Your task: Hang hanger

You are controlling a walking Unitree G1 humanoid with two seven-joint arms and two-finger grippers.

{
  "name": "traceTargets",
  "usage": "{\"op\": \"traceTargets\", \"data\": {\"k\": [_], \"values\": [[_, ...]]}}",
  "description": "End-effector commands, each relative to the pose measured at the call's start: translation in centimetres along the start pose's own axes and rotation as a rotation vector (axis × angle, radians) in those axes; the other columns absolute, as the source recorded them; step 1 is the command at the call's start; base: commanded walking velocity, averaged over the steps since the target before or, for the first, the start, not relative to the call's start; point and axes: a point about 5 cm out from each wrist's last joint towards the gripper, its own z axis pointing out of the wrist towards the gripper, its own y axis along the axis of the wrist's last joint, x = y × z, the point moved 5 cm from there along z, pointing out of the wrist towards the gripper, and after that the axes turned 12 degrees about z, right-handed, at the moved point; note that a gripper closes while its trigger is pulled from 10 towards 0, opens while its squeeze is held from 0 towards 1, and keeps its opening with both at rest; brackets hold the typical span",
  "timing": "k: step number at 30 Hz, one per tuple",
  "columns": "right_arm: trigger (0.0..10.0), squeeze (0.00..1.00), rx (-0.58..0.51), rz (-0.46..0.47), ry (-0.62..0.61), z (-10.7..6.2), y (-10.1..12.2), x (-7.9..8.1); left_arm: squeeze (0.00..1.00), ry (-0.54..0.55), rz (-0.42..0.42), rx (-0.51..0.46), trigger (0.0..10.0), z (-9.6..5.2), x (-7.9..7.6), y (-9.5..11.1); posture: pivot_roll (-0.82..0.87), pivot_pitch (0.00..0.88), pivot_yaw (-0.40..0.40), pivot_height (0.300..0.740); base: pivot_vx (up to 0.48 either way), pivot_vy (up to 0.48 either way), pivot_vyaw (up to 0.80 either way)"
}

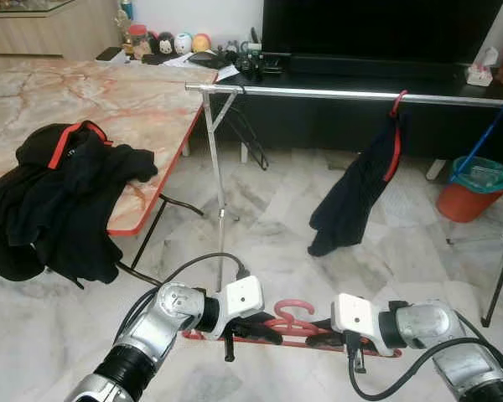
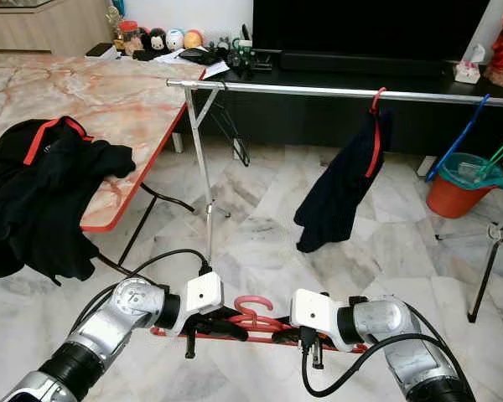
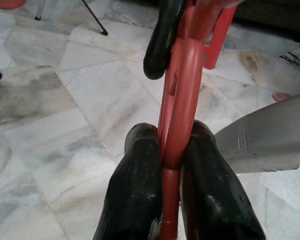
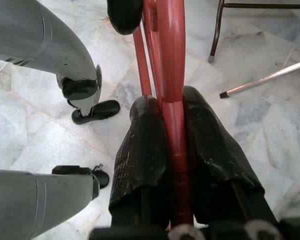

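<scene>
The marble floor (image 1: 260,243) spreads across the room, pale and veined. A marble-patterned tabletop (image 1: 84,100) with a red edge stands on the robot's left, and a black garment with red trim (image 1: 59,193) is draped over its near corner, hanging partly off the edge. A silver clothes rail (image 1: 352,95) runs across the scene beyond the tabletop, set on a thin upright post. A dark garment (image 1: 356,197) hangs from the rail on a red hanger hook, towards the right. An orange bucket (image 1: 461,201) sits on the floor at far right.

Low in front of the robot, a red hanger (image 1: 289,321) is held level between both arms, well below the rail and above the floor. The left claw (image 3: 171,150) is clenched on one side of the hanger's frame. The right claw (image 4: 175,117) is clenched on the other side, its fingers pressed against the red bar.
</scene>
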Motion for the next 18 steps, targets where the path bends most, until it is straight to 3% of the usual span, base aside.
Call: {"op": "traceTargets", "data": {"k": [1,4,5,6,7,8,9,18], "values": [[10.0,0.0,-0.023,-0.008,-0.021,-0.3,0.6,-0.4,0.0,0.007,0.015,0.01,0.0,-0.1,0.3,0.1,-0.07,0.0,-0.01,0.74,0.0,0.0,0.0],[10.0,0.0,-0.04,0.004,-0.019,-0.3,0.7,-0.4,0.0,0.006,0.02,0.01,0.0,-0.2,0.3,0.1,-0.07,0.0,-0.011,0.74,0.0,0.0,0.0],[10.0,0.1,-0.047,0.013,-0.015,-0.2,0.7,-0.3,0.0,0.006,0.021,0.01,0.0,-0.2,0.4,0.1,-0.07,0.0,-0.011,0.74,0.0,0.0,0.0],[10.0,0.1,-0.047,0.013,-0.015,-0.2,0.7,-0.3,0.0,0.006,0.021,0.01,0.0,-0.2,0.4,0.1,-0.07,0.0,-0.011,0.74,0.0,0.0,0.0],[10.0,0.62,-0.052,0.021,-0.011,-0.2,0.8,-0.3,0.0,0.007,0.022,0.011,0.0,-0.2,0.4,0.1,-0.07,0.0,-0.012,0.74,0.0,0.0,0.0],[10.0,0.62,-0.055,0.025,-0.009,-0.2,0.8,-0.3,0.0,0.006,0.023,0.012,0.0,-0.2,0.4,0.1,-0.07,0.0,-0.012,0.74,0.0,0.0,0.0],[10.0,1.0,-0.057,0.031,0.003,-0.2,0.7,-0.1,0.0,0.005,0.026,0.014,0.0,-0.2,0.4,0.1,-0.07,0.0,-0.012,0.74,0.0,0.0,0.0],[10.0,1.0,-0.037,0.047,0.07,-0.2,0.1,0.8,0.0,-0.009,0.124,0.108,0.0,-0.4,0.1,-1.3,-0.07,0.0,-0.014,0.74,0.0,0.0,0.0]]}}
